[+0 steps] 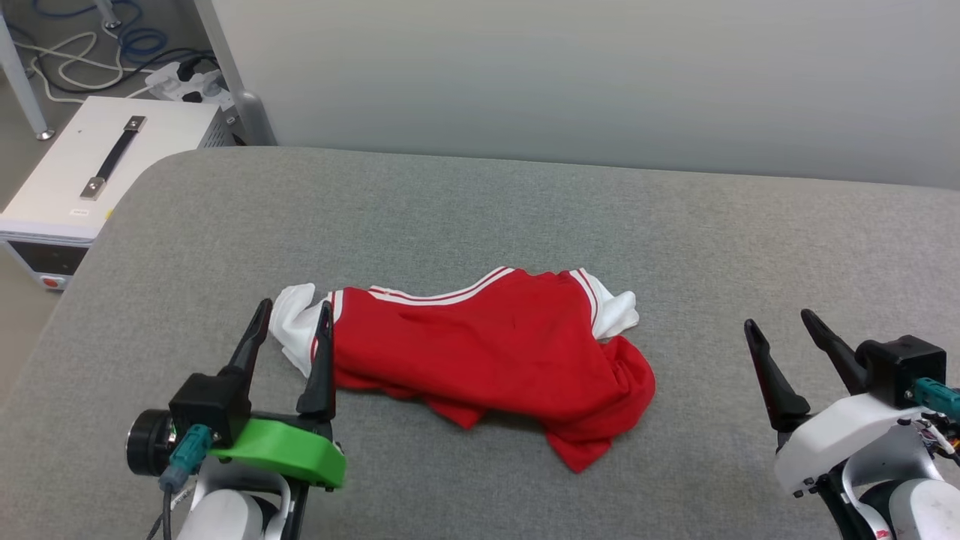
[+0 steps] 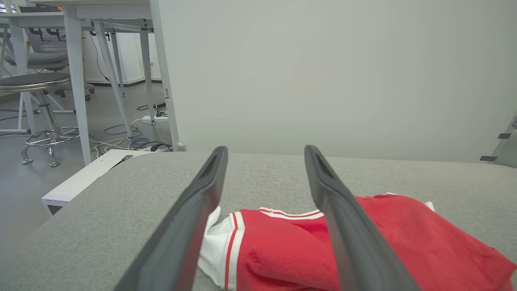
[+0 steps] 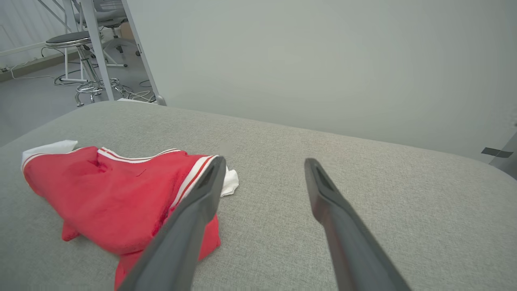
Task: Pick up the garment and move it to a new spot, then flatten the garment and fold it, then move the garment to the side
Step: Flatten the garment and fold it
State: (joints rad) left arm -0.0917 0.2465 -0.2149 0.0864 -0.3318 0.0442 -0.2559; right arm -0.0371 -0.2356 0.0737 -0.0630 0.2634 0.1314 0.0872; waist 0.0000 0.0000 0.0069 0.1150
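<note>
Garment: crumpled red jersey shirt with white sleeves (image 1: 487, 345) is lying on the grey fabric counter (image 1: 480, 210).
Left gripper (image 1: 295, 305): is hovering at the shirt's 9 o'clock edge, fingers spread.
Right gripper (image 1: 779, 319): is hovering at 3 o'clock, apart, fingers spread.

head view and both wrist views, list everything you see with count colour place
red jersey garment with white sleeves: one, red and white, crumpled mid-table
grey fabric-covered table: one, grey, under the garment
white box with black handle: one, white, floor left of table
white power strip: one, white, floor behind box
round grey-seated stool: one, chrome base, floor at left
left fingers: two, dark, open, at garment's left end
right fingers: two, dark, open, right of garment, apart
</note>
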